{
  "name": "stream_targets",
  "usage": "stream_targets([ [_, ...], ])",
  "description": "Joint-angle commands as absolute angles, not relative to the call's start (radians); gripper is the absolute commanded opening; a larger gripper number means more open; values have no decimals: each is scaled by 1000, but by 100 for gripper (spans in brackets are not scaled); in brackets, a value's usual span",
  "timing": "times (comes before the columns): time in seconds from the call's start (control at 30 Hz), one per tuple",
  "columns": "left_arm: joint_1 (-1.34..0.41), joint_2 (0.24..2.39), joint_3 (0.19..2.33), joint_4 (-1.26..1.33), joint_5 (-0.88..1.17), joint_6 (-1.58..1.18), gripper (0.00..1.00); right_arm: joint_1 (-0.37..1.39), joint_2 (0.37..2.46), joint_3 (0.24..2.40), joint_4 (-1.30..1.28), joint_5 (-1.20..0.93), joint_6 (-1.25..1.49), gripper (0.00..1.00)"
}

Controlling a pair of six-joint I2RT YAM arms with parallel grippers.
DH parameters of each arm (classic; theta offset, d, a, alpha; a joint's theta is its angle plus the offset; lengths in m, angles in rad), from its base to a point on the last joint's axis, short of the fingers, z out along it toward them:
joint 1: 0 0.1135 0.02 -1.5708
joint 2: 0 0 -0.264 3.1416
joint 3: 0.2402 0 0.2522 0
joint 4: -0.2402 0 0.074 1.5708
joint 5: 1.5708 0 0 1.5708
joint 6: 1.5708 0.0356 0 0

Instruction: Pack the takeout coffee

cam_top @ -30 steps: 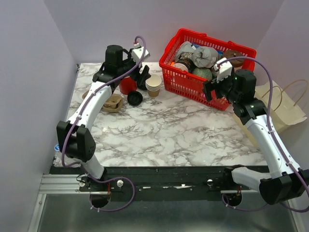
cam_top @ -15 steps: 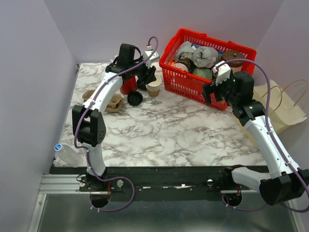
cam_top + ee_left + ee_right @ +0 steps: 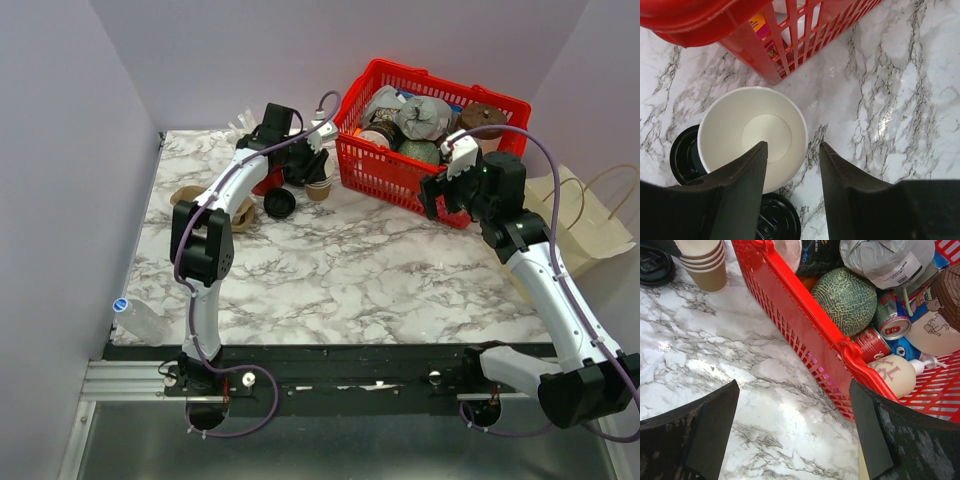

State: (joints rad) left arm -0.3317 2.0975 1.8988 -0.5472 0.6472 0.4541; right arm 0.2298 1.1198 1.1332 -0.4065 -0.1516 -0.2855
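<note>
On veined marble (image 3: pixel 900 100), left hand (image 3: pixel 792 145) hangs open above round nested paper cups (image 3: pixel 740 125); right hand (image 3: pixel 794 385) also open.

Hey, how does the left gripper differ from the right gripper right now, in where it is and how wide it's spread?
The left gripper hangs over a white-lined paper cup, one finger above its mouth; the right gripper hangs over the bare marble table beside the red basket. The left gripper's fingers stand fairly close together; the right gripper's are spread much wider. Both are open and hold nothing.
</note>
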Motion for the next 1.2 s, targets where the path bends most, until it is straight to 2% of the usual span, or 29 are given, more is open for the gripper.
stream_targets([
  [0.0, -334, 2121, 1942, -575, 646, 506, 52, 233, 1098, 1106, -425, -172, -284, 100],
  [0.2, -333, 2140, 1954, -572, 644, 548, 49, 232, 1095, 1098, -423, -167, -287, 100],
  [0.33, -333, 2164, 1985, -589, 657, 551, 43, 232, 1098, 1095, -423, -158, -295, 100],
  [0.6, -333, 2177, 2009, -618, 710, 568, 38, 232, 1104, 1092, -423, -152, -302, 100],
  [0.8, -333, 2206, 2055, -658, 712, 588, 29, 232, 1118, 1095, -423, -156, -305, 100],
  [0.9, -333, 2214, 2065, -658, 719, 589, 18, 232, 1127, 1100, -423, -155, -307, 100],
  [0.93, -333, 2215, 2068, -660, 721, 589, 11, 230, 1129, 1103, -423, -155, -307, 100],
  [1.03, -333, 2215, 2074, -658, 723, 591, 1, 232, 1138, 1106, -422, -155, -308, 100],
  [1.17, -333, 2207, 2074, -652, 721, 597, 0, 230, 1150, 1115, -422, -160, -310, 100],
])
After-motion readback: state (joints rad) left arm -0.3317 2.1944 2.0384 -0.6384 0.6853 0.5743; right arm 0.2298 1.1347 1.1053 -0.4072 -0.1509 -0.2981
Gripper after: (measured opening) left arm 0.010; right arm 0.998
